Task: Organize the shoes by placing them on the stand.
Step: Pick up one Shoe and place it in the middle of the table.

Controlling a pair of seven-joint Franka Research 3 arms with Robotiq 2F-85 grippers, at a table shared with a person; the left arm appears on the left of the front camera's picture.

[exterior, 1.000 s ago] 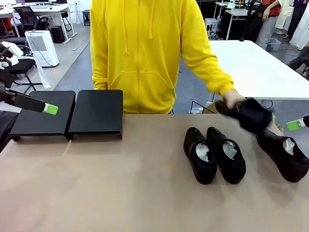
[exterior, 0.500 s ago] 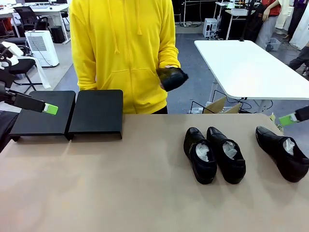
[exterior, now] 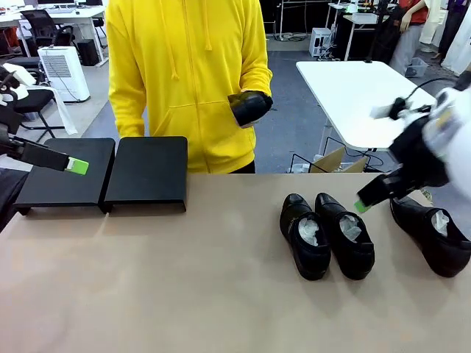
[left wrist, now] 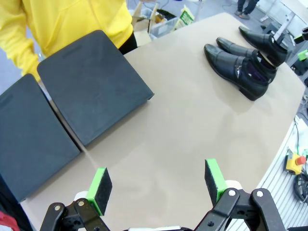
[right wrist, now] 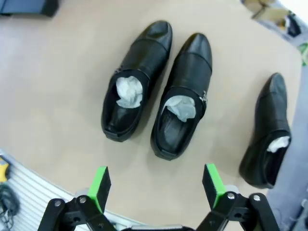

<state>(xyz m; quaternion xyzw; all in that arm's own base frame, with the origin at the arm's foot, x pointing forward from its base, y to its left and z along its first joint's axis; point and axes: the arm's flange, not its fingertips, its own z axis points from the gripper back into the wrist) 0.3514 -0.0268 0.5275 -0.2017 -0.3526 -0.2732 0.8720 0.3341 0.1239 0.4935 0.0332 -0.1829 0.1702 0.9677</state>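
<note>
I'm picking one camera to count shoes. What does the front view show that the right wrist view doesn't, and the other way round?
Front view: the person holding a fourth shoe at waist height, both platforms of the stand, and the left gripper. Right wrist view: the right gripper with both green-padded fingers apart, nothing between them. Both: a pair of shoes side by side on the table and a single shoe apart from them, all with white paper inside.
</note>
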